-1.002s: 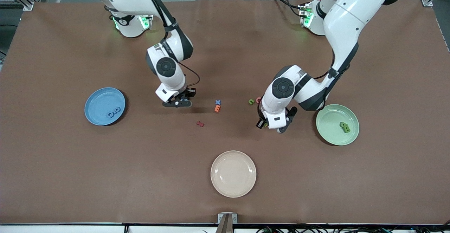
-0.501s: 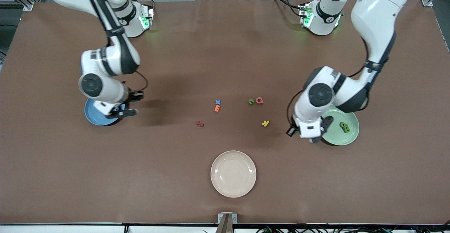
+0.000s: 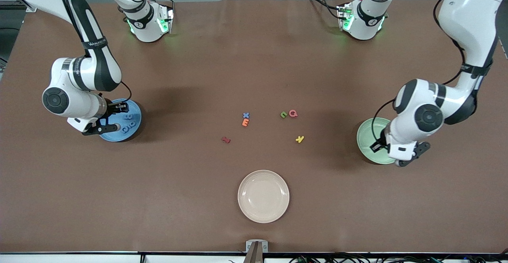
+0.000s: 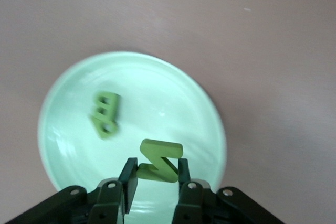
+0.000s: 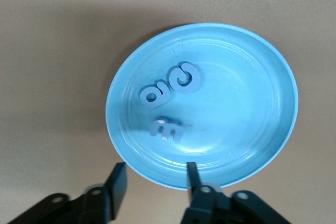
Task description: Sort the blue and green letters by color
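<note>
My left gripper hangs over the pale green plate, shut on a green Z-shaped letter that it holds above the plate's floor. Two green letters lie together in that plate. My right gripper is open and empty over the edge of the blue plate. Three blue letters lie in the blue plate: a C, a round one and an E. A blue X and a green C lie on the table's middle.
An orange E touches the blue X. A pink Q sits beside the green C. A yellow letter and a dark red letter lie nearer the front camera. A beige plate stands nearest the camera.
Both arms swung from the table's middle out to their plates: the left with the green letter to the green plate, the right to the blue plate, where it now stands open.
</note>
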Robot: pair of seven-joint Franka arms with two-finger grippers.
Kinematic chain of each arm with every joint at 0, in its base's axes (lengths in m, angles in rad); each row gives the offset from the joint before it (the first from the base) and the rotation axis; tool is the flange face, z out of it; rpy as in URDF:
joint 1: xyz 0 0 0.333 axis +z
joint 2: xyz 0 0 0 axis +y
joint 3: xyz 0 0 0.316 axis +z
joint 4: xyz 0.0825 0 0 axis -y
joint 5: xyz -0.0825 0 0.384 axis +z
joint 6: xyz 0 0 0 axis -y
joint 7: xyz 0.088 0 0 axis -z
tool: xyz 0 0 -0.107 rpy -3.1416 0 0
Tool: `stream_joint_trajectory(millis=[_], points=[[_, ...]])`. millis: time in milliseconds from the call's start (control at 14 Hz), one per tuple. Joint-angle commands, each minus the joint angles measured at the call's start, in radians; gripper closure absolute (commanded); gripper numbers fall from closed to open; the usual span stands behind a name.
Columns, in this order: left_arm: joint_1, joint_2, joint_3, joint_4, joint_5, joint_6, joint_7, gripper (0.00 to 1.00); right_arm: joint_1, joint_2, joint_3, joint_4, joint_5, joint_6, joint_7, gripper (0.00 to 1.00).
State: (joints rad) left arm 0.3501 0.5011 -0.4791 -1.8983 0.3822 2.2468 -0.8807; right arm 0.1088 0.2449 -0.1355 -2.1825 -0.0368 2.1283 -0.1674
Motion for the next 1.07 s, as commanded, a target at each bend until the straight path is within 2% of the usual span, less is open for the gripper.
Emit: stream_joint_trajectory(millis=[0, 215, 430, 573, 716, 1002], points=[[0.064, -0.041, -0.015, -0.056, 0.012, -0.006, 0.109, 1.00, -0.009, -0.018, 0.024, -0.005, -0.015, -0.008, 0.002, 0.00], [0.098, -0.033, -0.016, -0.067, 0.004, -0.004, 0.180, 1.00, 0.024, -0.022, 0.031, 0.007, 0.006, -0.028, 0.044, 0.00], [0.176, 0.002, -0.016, -0.061, 0.006, 0.008, 0.294, 1.00, 0.150, -0.015, 0.033, 0.029, 0.104, -0.025, 0.286, 0.00], [0.182, 0.022, -0.016, -0.056, 0.006, 0.031, 0.321, 1.00, 0.244, -0.001, 0.033, 0.064, 0.155, -0.015, 0.438, 0.00], [0.181, 0.022, -0.016, -0.056, 0.004, 0.037, 0.319, 0.99, 0.331, 0.022, 0.031, 0.107, 0.245, -0.005, 0.572, 0.00], [0.173, 0.043, -0.016, -0.032, 0.001, 0.037, 0.309, 0.99, 0.504, 0.063, 0.031, 0.170, 0.279, 0.086, 0.936, 0.00]])
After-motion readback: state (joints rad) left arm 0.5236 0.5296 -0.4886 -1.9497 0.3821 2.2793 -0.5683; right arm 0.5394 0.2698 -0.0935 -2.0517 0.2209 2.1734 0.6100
